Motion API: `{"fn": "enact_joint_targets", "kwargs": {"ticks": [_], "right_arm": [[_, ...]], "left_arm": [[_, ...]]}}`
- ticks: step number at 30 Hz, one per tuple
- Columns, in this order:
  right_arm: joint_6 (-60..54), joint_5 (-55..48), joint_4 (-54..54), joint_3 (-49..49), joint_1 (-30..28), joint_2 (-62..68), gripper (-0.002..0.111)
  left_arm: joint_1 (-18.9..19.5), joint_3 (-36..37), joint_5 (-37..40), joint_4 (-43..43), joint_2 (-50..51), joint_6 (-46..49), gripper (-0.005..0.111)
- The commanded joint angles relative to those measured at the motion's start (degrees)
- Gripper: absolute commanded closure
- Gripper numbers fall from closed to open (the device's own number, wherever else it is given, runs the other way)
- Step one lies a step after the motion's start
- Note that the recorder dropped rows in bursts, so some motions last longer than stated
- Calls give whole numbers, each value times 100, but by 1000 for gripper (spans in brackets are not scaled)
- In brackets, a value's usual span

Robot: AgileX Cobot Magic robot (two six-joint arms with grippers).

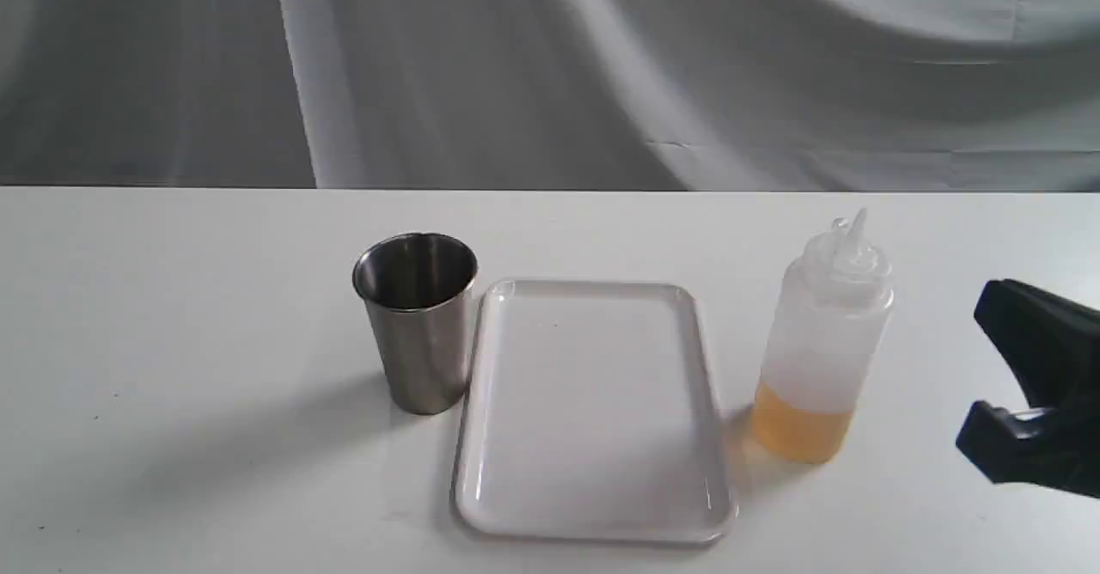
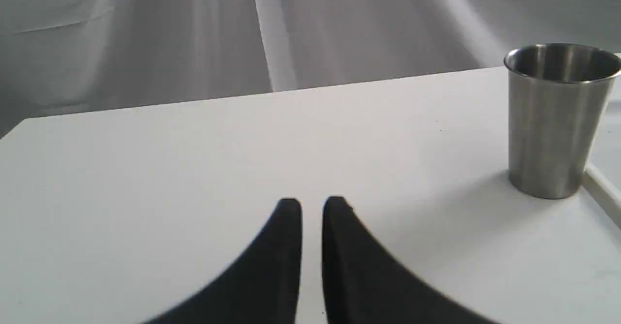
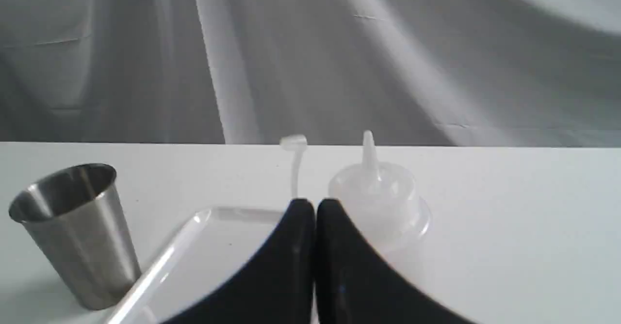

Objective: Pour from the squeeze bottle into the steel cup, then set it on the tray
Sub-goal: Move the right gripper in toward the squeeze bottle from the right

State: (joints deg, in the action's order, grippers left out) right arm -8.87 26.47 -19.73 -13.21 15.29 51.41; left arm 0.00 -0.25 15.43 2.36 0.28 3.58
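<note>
So the biggest thing here is a white table (image 1: pixel 172 342) with a wrinkly grey cloth (image 1: pixel 516 67) hung behind it. The tray (image 1: pixel 593 402) lies flat around the middle of the table, nothing on it. The bottle (image 1: pixel 821 359) stands upright on the table just right of the tray, not touching it. There's amber liquid in its bottom part only, the nozzle is uncapped, and the little tethered tip sticks out to the side. The cup (image 1: pixel 421 342) stands upright right at the tray's far-left corner. It's close enough that I can't tell if it touches the rim, and I can't make out whether anything's in it. The right claw (image 3: pixel 310 205) sits right of the bottle and a bit nearer, clear of it, fingers pressed together on nothing. The left claw (image 2: pixel 312 202) is well up over bare table well left of the cup. Its fingers are pretty much together, with just a thin slit between them and nothing in it.
</note>
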Motion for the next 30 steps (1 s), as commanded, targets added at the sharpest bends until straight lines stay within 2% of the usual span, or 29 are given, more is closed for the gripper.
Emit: {"fn": "enact_joint_targets", "kwargs": {"ticks": [1,7,12,19,26,30], "right_arm": [[105,378,137,228,14,357,108],[647,907,735,240,14,1355,108],[682,1543,735,240,14,2112,108],[887,2174,1454,240,14,3034,108],[959,2566,1406,240,14,3739,108],[1441,2649,983,240,14,4028,108]], "left_arm": [[-22,25,-41,14,-29,-10,98],[-22,25,-41,14,-29,-10,98],[-22,25,-41,14,-29,-10,98],[-22,25,-41,14,-29,-10,98],[-22,25,-41,14,-29,-10,98],[-22,25,-41,14,-29,-10,98]]}}
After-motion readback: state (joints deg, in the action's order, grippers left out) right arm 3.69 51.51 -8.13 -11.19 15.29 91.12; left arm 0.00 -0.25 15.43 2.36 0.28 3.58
